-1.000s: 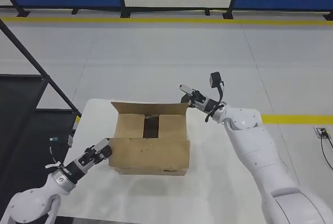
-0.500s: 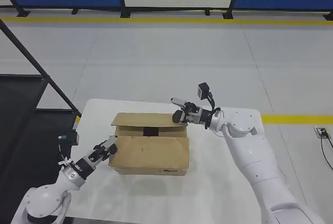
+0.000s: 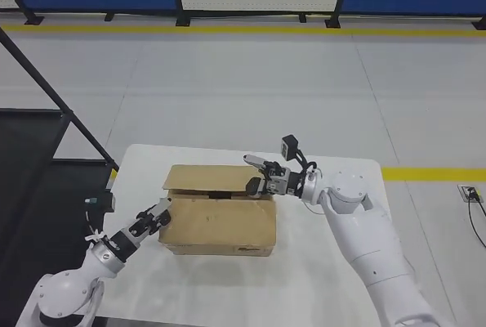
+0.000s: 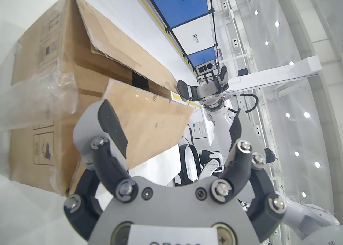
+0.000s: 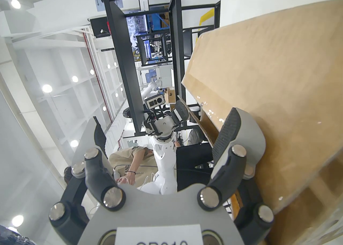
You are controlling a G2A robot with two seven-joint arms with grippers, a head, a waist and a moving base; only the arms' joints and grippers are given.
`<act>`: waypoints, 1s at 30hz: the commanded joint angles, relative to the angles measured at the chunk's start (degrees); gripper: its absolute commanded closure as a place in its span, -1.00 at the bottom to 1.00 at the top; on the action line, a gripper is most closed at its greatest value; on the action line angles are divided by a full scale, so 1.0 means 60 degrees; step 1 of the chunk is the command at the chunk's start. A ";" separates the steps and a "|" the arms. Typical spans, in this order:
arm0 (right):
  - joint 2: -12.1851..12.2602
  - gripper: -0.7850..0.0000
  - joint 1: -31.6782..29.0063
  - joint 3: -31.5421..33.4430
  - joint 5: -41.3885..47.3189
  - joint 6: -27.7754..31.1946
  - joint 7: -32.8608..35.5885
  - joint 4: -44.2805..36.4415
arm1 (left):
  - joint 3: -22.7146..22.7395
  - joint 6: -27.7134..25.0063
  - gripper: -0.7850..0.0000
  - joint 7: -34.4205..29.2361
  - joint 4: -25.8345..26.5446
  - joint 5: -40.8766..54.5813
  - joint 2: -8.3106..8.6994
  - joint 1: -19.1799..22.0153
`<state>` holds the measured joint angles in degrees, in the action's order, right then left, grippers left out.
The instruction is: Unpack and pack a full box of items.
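box (image 3: 218,222) sat on table (image 3: 324,270), flaps nearly down | right gripper (image 3: 256,173) spread, finger against far flap | left gripper (image 3: 157,219) spread beside near flap

The right gripper (image 3: 253,173) comes down and swings inward from beyond the corner of the box (image 3: 218,239). It now sits low over that end of the box. The flap (image 3: 210,178) under it, upright a second ago, lies almost flat, with one finger pressing on its outer face. The left gripper (image 3: 162,217) edges a little closer to the box early in the second, then holds. The other flap (image 3: 218,214), just ahead of its open fingers, appears to tip up a little toward the lowered one. Between the two flaps, the open inside of the box shrinks to a dark slit (image 3: 220,195) beside the right gripper.
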<state>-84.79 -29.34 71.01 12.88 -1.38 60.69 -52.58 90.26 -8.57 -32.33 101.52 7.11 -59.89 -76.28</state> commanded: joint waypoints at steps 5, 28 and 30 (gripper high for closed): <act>0.0078 -1.00 -0.0112 -0.0014 -0.0135 -0.0151 -0.0264 -0.0371 | -0.0343 0.0312 -1.00 0.0316 -0.0166 -0.0368 -0.0042 0.0250; 0.0185 -1.00 -0.0563 -0.0465 0.0006 0.0310 -0.0468 -0.0300 | 0.0319 0.0367 -1.00 0.1194 -0.0187 0.0914 -0.0133 0.0295; 0.0196 -1.00 -0.0577 -0.0494 0.0018 0.0525 -0.0402 -0.0310 | 0.1004 0.0302 -1.00 0.1128 -0.0187 0.1535 -0.0097 0.0048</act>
<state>-83.65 -32.78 68.13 12.99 1.09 58.06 -54.43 93.67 -6.63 -25.25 100.47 13.80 -60.59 -75.07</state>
